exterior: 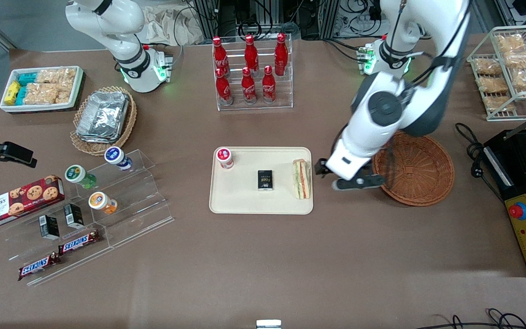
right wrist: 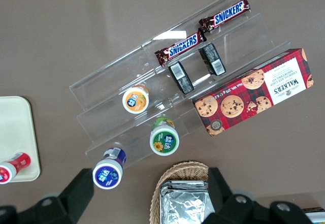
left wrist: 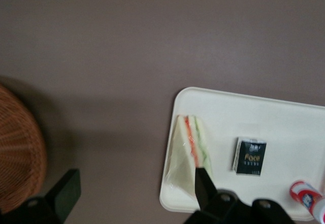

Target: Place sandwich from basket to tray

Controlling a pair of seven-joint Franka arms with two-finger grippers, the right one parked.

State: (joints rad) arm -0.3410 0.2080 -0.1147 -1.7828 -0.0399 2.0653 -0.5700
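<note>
Cream tray [exterior: 244, 205]: flat on the brown table [exterior: 263, 265], mid-table, between the bottle rack and the front camera; low rim keeps items from sliding off.
Sandwich [exterior: 301, 178]: in the tray, lying along the rim on the working arm's side, filling edge facing up. Looks set down just inside the rim, the shortest reach from the basket. Nothing grips it.
Basket [exterior: 420, 171]: reddish-brown wicker, toward the working arm's end, just beside the tray with a strip of table between. No sandwich in the part that shows; the arm covers some of it.
Pincer [exterior: 349, 176]: left arm's, above the table strip between tray and basket, fingers [left wrist: 202, 183] spread, holding nothing. Wrist view shows the sandwich [left wrist: 187, 155] close to one fingertip, not between the two.
Other tray contents: black box [exterior: 265, 179] at centre, red-capped bottle [exterior: 224, 158] in the corner farther from the camera; both apart from the sandwich.
Task status, my read: placement looks done; only pulling the arm clear remains.
Risk: a low sideways move could clip the wedge, so lift first.
</note>
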